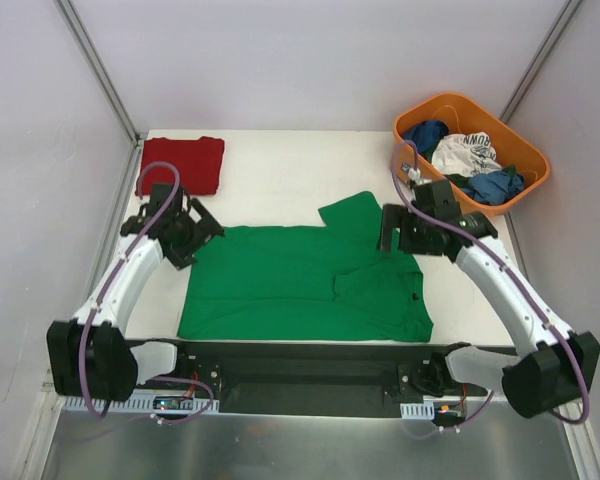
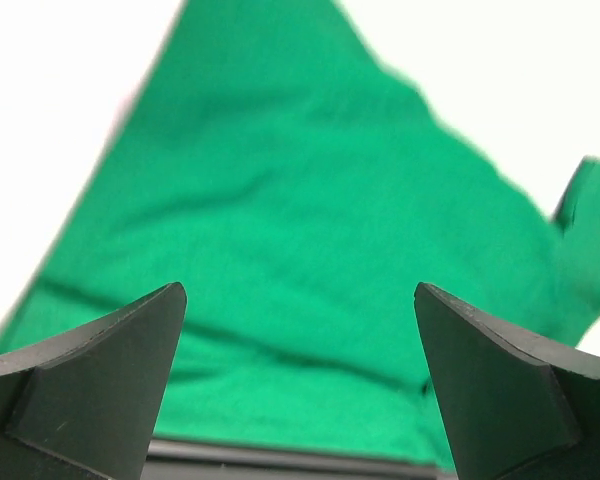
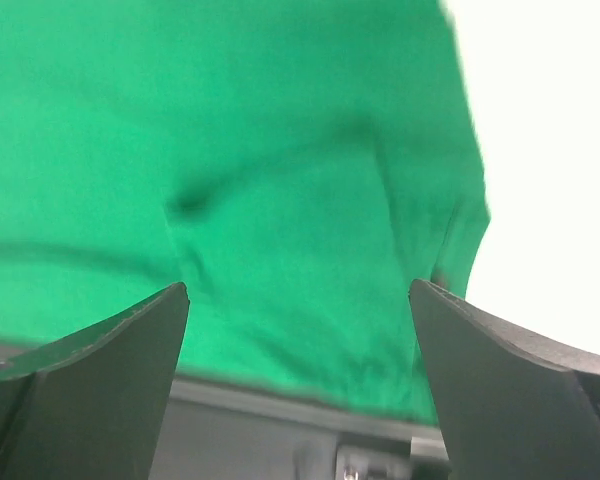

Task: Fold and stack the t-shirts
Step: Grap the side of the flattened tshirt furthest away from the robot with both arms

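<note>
White table [image 1: 280, 170], green t-shirt [image 1: 280, 285], illegible print [image 1: 474, 144]

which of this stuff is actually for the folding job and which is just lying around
For the job: green collared t-shirt, spread out; dark red t-shirt, folded, far left.
Also for the job: orange basket holding blue garments and a white printed garment.

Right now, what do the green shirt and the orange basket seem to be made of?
The green collared shirt: soft matte fabric, perhaps cotton; it lies limp with shallow creases. The orange basket: likely moulded plastic, smooth and slightly glossy, with a rigid rim.
</note>
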`<state>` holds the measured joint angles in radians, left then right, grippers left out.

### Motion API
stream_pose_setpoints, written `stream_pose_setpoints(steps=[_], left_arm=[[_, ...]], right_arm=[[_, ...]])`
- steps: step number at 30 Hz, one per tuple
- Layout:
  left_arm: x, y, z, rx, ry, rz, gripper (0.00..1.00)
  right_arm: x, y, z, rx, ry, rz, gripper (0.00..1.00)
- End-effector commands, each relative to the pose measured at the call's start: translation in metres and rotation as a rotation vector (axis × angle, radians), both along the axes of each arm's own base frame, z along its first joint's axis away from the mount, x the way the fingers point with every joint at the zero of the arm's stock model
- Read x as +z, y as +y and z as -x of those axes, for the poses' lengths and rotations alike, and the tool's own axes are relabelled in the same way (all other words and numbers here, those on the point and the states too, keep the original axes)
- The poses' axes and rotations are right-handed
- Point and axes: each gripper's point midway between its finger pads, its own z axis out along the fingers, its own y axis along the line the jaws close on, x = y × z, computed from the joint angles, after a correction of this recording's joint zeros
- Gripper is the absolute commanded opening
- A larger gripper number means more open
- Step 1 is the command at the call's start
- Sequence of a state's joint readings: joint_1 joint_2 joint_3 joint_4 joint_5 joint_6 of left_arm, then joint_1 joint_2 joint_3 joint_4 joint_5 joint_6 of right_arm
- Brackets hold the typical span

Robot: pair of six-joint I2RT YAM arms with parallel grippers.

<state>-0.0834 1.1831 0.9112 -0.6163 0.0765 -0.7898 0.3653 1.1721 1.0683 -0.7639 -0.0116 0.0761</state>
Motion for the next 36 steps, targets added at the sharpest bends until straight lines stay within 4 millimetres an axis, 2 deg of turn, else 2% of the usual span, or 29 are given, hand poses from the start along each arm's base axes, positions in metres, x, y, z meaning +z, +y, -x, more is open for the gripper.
stream_pose_setpoints(steps=[1,2,3,4,5,6,7,8,9,10,11,12,13,15,16,18,20,23,26,28,30,31,33,34,36], left_arm=[[0.008,0.028,-0.042,0.013,0.008,-0.145,0.99],[-0.003,0.03,-0.05,0.025,0.053,-0.147,0.99],[-0.005,0.034,-0.056,0.041,0.063,-0.147,0.99],[0.004,0.036,-0.071,0.051,0.039,-0.157,0.99],[-0.008,0.042,-0.08,0.061,0.074,-0.194,0.99],[-0.011,0.043,-0.087,0.057,0.084,-0.204,0.94],[-0.003,0.043,-0.102,0.047,0.061,-0.212,0.9],[-0.016,0.044,-0.108,0.04,0.098,-0.22,0.87],[-0.02,0.045,-0.113,0.037,0.112,-0.231,0.85],[-0.018,0.048,-0.121,0.045,0.109,-0.241,0.79],[-0.031,0.052,-0.123,0.047,0.148,-0.266,0.78],[-0.035,0.054,-0.125,0.048,0.162,-0.276,0.77],[-0.037,0.055,-0.127,0.047,0.177,-0.284,0.72],[-0.051,0.056,-0.127,0.037,0.22,-0.295,0.68],[-0.054,0.056,-0.126,0.038,0.235,-0.295,0.67],[-0.065,0.058,-0.123,0.039,0.267,-0.303,0.67],[-0.076,0.059,-0.119,0.038,0.3,-0.31,0.63],[-0.085,0.059,-0.117,0.036,0.329,-0.311,0.62],[-0.093,0.06,-0.115,0.036,0.35,-0.321,0.56],[-0.095,0.063,-0.115,0.039,0.358,-0.333,0.53],[-0.098,0.064,-0.115,0.039,0.366,-0.336,0.53],[-0.097,0.064,-0.118,0.037,0.362,-0.337,0.53],[-0.097,0.066,-0.12,0.039,0.357,-0.34,0.52],[-0.095,0.066,-0.122,0.037,0.355,-0.338,0.52],[-0.093,0.069,-0.123,0.041,0.35,-0.346,0.53]], right_arm=[[0.024,0.002,-0.064,-0.025,-0.126,0.085,0.97],[0.028,0.006,-0.074,-0.02,-0.149,0.076,0.97],[0.029,0.008,-0.08,-0.018,-0.154,0.073,0.97],[0.03,0.012,-0.092,-0.014,-0.155,0.08,0.97],[0.029,0.013,-0.097,-0.015,-0.153,0.088,0.97],[0.029,0.011,-0.103,-0.005,-0.154,0.114,0.97],[0.02,0.012,-0.111,0.001,-0.131,0.133,0.97],[0.026,0.013,-0.12,0.007,-0.147,0.14,0.97],[0.025,0.015,-0.126,0.01,-0.145,0.141,0.97],[0.015,0.017,-0.133,0.016,-0.118,0.152,0.97],[0.021,0.018,-0.143,0.013,-0.136,0.149,0.97],[0.018,0.018,-0.149,0.011,-0.13,0.154,0.97],[0.006,0.018,-0.154,0.012,-0.099,0.167,0.97],[0.007,0.02,-0.168,0.01,-0.103,0.163,0.97],[-0.004,0.02,-0.173,0.012,-0.078,0.171,0.97],[-0.004,0.023,-0.184,0.015,-0.085,0.163,0.97],[-0.017,0.025,-0.191,0.027,-0.062,0.177,0.97],[-0.024,0.026,-0.206,0.036,-0.058,0.19,0.97],[-0.031,0.029,-0.22,0.05,-0.05,0.195,0.97],[-0.038,0.032,-0.225,0.062,-0.04,0.194,0.97],[-0.036,0.034,-0.233,0.067,-0.054,0.188,0.97],[-0.043,0.034,-0.236,0.07,-0.045,0.192,0.97],[-0.041,0.036,-0.243,0.077,-0.057,0.193,0.97],[-0.048,0.037,-0.244,0.08,-0.043,0.2,0.97],[-0.047,0.038,-0.25,0.083,-0.052,0.197,0.97]])
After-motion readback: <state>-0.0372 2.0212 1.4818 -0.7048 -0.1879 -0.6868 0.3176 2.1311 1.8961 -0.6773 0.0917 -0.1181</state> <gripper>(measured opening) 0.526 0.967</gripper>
